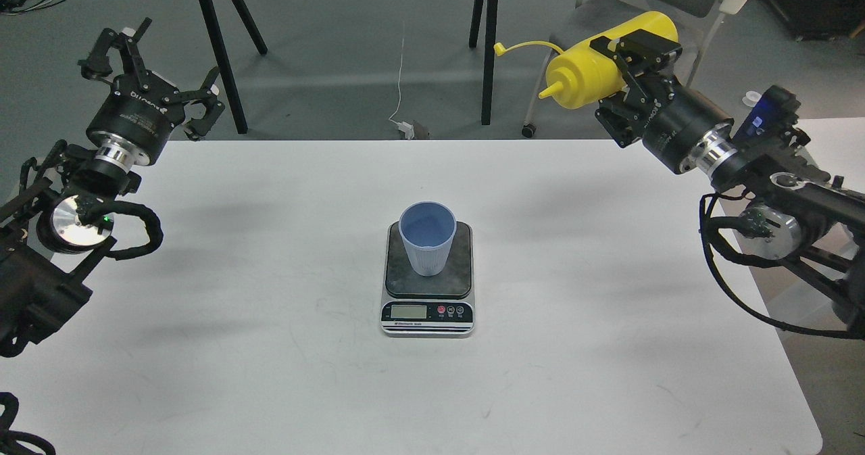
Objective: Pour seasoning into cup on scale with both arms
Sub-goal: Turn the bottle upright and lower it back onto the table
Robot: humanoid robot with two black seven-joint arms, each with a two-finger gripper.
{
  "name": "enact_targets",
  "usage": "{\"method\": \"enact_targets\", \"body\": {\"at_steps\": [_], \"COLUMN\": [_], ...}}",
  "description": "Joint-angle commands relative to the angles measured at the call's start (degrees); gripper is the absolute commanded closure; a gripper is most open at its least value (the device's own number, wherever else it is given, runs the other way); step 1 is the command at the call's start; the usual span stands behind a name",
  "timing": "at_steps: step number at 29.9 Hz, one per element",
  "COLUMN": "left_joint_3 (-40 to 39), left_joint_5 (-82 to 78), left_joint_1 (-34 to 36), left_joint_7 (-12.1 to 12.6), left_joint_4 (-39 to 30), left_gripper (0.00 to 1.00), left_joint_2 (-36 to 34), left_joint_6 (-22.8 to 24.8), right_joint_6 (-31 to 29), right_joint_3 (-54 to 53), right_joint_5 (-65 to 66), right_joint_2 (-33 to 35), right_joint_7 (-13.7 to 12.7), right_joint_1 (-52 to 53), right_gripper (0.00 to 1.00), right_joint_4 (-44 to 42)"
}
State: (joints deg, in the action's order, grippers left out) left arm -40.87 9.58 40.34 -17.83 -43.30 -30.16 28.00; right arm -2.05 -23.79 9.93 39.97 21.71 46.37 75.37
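Centre of the white surface (608,306): flat dark-platform digital scale (427,280), ribbed light-blue plastic cup (427,238) upright on it. Far right — right tool (625,80) pinching tall yellow squeeze bottle (595,69), nozzle pointing left. Far left — left tool (152,63) spread, holding nothing.

Both arms matte black. Left arm (81,191): cylindrical wrist with a bright silver ring, a polished silver disc lower down, a small green light beside it, looped black cable. Left gripper (152,69): black linkage fingers, white tips, white lettering on the body (not legible). Right arm (763,171): same black cylinder and silver ring, a blue module behind, black cables hanging below. Right gripper (635,80): black, white lettering.
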Motion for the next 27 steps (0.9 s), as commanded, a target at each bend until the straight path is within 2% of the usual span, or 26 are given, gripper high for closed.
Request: {"method": "enact_targets", "body": {"at_steps": [1,6,12,18,23,27], "left_joint_3": [0.08,0.61,0.61,0.87,0.88,0.96], "left_joint_5": [0.00,-0.18,-0.26,-0.44,-0.53,-0.62], "left_joint_1": [-0.09,-0.18,0.00,0.00,0.09,0.09], "left_joint_7": [-0.01,0.08,-0.10,-0.10,0.16,0.34], "left_joint_4": [-0.03,-0.03,-0.55,-0.73,-0.64,-0.73], "left_gripper": [0.01,0.01,0.01,0.01,0.01,0.01], "left_joint_2": [0.10,-0.33,-0.42,-0.42,-0.60,-0.60], "left_joint_6": [0.00,0.00,0.00,0.00,0.00,0.00], "right_joint_6": [-3.30,-9.71,-12.01,-16.74,-23.25,-25.95], "right_joint_3": [-6.16,-12.85,-23.12,-32.62,-34.74,-34.92], "right_joint_5": [-8.32,-22.92,-24.96,-26.28,-26.37,-30.22], "right_joint_2": [-0.24,-2.87,-10.69,-23.08,-27.22,-30.56], "right_joint_7": [0.00,0.35,0.27,-0.09,-0.26,0.09], "right_joint_1": [-6.54,-14.80,-24.20,-34.05,-38.98,-40.04], "right_gripper": [0.63,0.63,0.63,0.62,0.62,0.61], "right_joint_4": [0.13,-0.05,0.47,0.22,-1.98,-5.31]}}
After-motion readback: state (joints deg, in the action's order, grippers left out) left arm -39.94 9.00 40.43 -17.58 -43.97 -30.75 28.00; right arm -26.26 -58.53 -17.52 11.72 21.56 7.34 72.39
